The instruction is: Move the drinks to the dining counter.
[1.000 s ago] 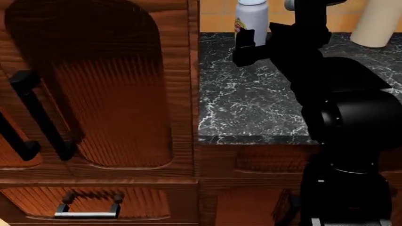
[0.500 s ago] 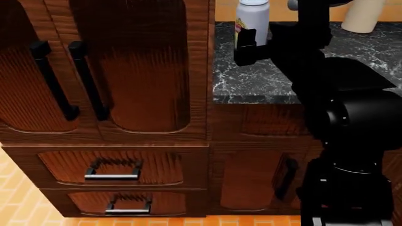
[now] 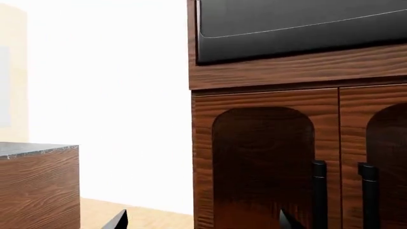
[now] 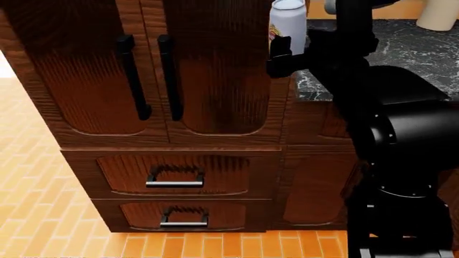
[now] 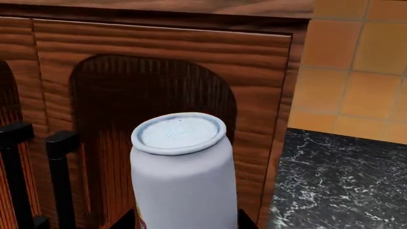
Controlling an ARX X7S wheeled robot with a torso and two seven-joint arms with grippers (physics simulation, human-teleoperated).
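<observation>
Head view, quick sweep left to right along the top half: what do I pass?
orange brick floor → pair of black cabinet door handles → silver can in the right gripper → marble countertop → beige cylinder

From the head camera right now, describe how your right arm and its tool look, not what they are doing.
The right arm is glossy black all over: a bulky rounded joint housing low down, a slimmer boxy link rising from it, and a grey cylindrical piece at the top edge. The right tool is matt black with flat rectangular fingers. No cables or markings show. In the left wrist view only two dark finger tips show.
</observation>
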